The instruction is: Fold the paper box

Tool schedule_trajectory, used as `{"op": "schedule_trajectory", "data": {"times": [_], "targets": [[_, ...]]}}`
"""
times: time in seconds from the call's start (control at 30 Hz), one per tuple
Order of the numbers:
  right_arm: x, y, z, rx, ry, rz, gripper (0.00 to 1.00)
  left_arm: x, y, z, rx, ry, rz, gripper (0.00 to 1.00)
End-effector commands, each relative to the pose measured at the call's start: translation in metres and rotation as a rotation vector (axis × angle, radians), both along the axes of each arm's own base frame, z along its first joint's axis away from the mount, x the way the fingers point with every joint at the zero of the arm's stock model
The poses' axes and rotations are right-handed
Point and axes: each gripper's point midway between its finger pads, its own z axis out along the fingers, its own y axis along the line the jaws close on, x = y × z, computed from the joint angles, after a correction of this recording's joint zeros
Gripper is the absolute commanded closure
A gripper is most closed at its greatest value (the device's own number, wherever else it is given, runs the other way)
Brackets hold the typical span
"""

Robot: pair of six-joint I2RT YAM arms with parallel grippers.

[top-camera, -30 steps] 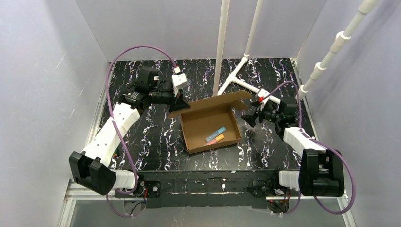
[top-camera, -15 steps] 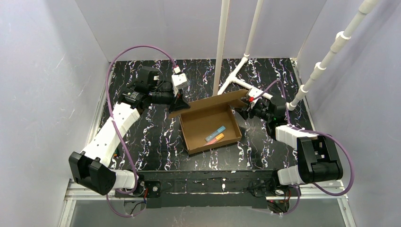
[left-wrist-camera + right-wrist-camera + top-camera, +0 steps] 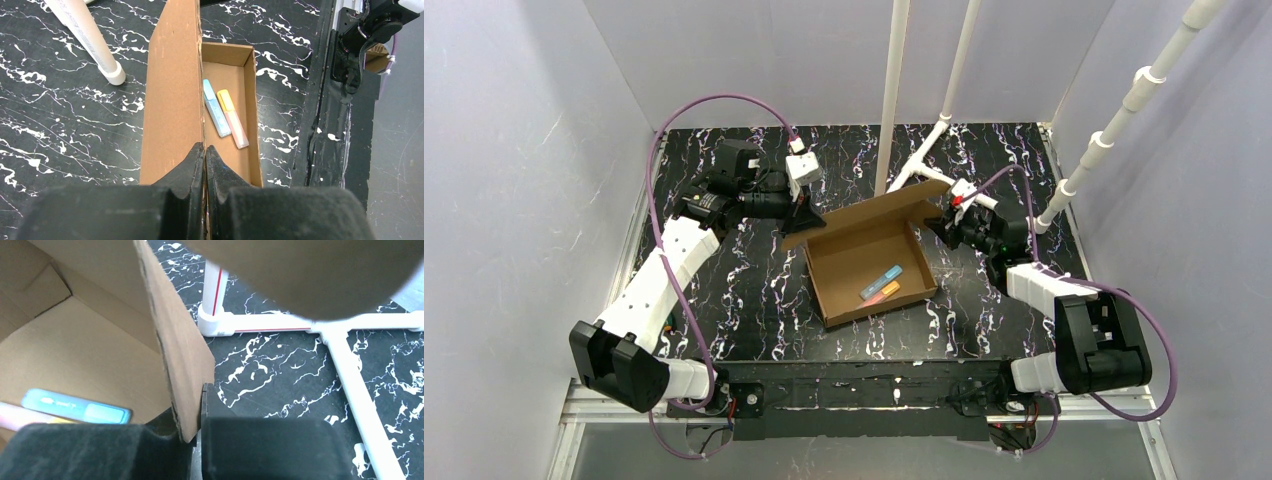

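Black, white-veined table (image 3: 724,290) is enclosed by pale walls, with white pipes (image 3: 891,90) rising at the back. The paper box (image 3: 864,262) is seen at the middle of the table, between the two arms, as an open tray with its lid flap (image 3: 874,212) raised along the far side. A blue bar (image 3: 881,281) and an orange bar (image 3: 882,292) are lying side by side inside it.

The left end of the flap is pinched by the left gripper (image 3: 205,155), whose fingers are pressed together on the cardboard edge, as they were a second ago. The change is on the other side: the right gripper (image 3: 192,425), which was standing open and well apart from the box a second ago, has been brought in to the flap's right end and closed on it (the board's edge is seen clamped between its pads in the wrist view).

With both ends now held, the lid can probably be swung down over the tray evenly; the closing fold itself is not yet done.
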Motion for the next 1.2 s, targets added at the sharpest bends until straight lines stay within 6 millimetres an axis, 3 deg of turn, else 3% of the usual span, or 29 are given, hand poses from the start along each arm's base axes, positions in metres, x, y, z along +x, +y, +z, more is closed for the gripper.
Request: {"op": "schedule_trajectory", "data": {"times": [0.0,0.43,0.63,0.7,0.9,1.17], "targets": [[0.009,0.008,0.039,0.054,0.012,-0.023,0.92,0.003,0.002,0.011,-0.007,-0.020,0.015,1.00],[-0.005,0.019,0.023,0.061,0.187,-0.055,0.92,0.008,0.002,0.010,-0.003,-0.014,0.037,1.00],[-0.015,0.018,0.008,0.019,0.193,-0.026,0.57,0.008,0.003,0.007,0.004,-0.016,0.041,1.00],[-0.020,0.018,0.003,0.000,0.168,0.003,0.52,0.008,0.004,0.007,0.011,-0.021,0.042,1.00],[-0.016,0.014,0.003,-0.004,0.077,0.010,0.41,0.014,0.007,0.007,0.026,-0.025,0.058,1.00],[-0.009,0.015,0.003,0.013,0.053,0.014,0.38,0.026,0.012,0.012,0.019,-0.026,0.088,1.00]]}}
